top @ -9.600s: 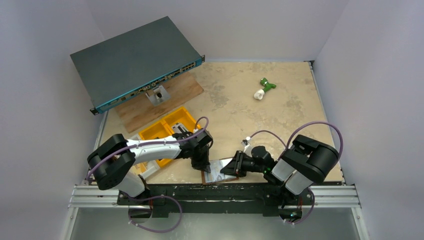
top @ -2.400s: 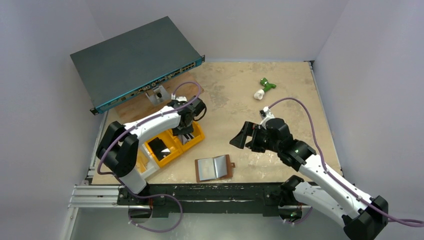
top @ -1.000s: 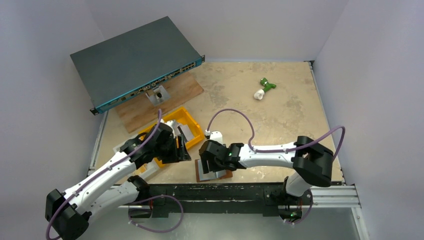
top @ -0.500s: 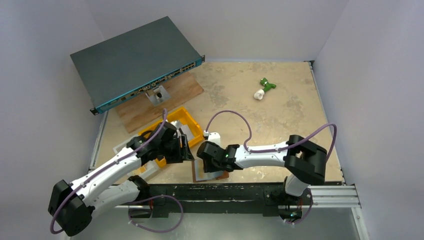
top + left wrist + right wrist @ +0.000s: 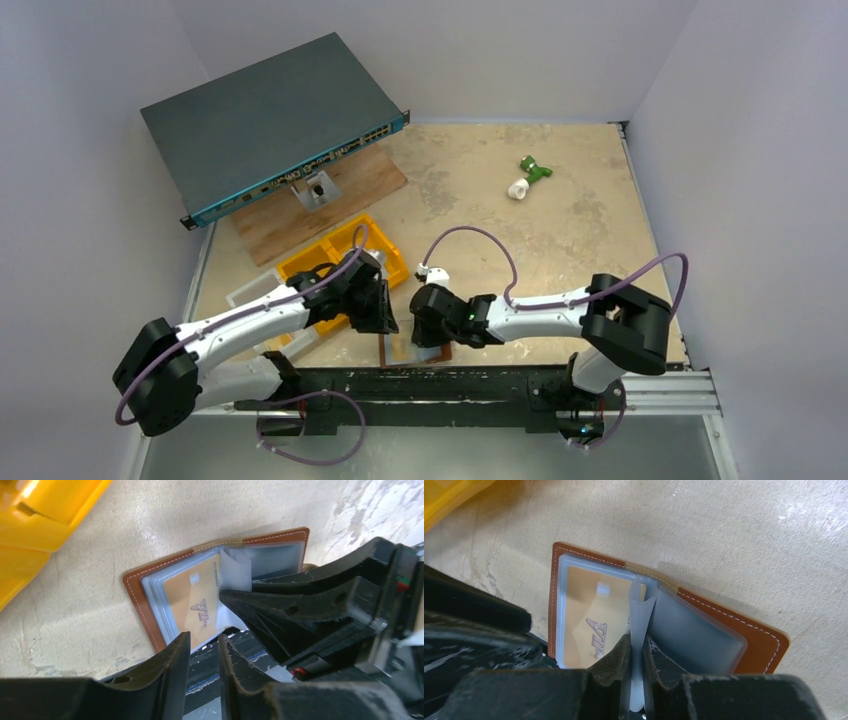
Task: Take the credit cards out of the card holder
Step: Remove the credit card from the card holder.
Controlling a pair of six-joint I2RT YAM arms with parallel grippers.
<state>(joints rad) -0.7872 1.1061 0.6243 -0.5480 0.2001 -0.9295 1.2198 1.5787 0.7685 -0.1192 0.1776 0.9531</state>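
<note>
Grey-blue plastic is what my right tool point(image 5: 636, 647) has hold of. Its jaws are pressed together on a thin pale leaf point(image 5: 640, 607) that stands on edge out of the fold of the card holder point(image 5: 754, 635). That leaf is an empty sleeve, not a card. Just beside those fingertips, on the side toward my other arm, an orange card point(image 5: 589, 612) lies flat under a clear sleeve. The brown leather holder lies spread directly beneath this tool on the worktop point(image 5: 724, 530). My left tool point(image 5: 204, 642) hangs at the holder's far left corner, close beside my right tool. Its jaws are a narrow slit apart with nothing seen between them. Farther out from it sits a yellow bin point(image 5: 45, 520).
</note>
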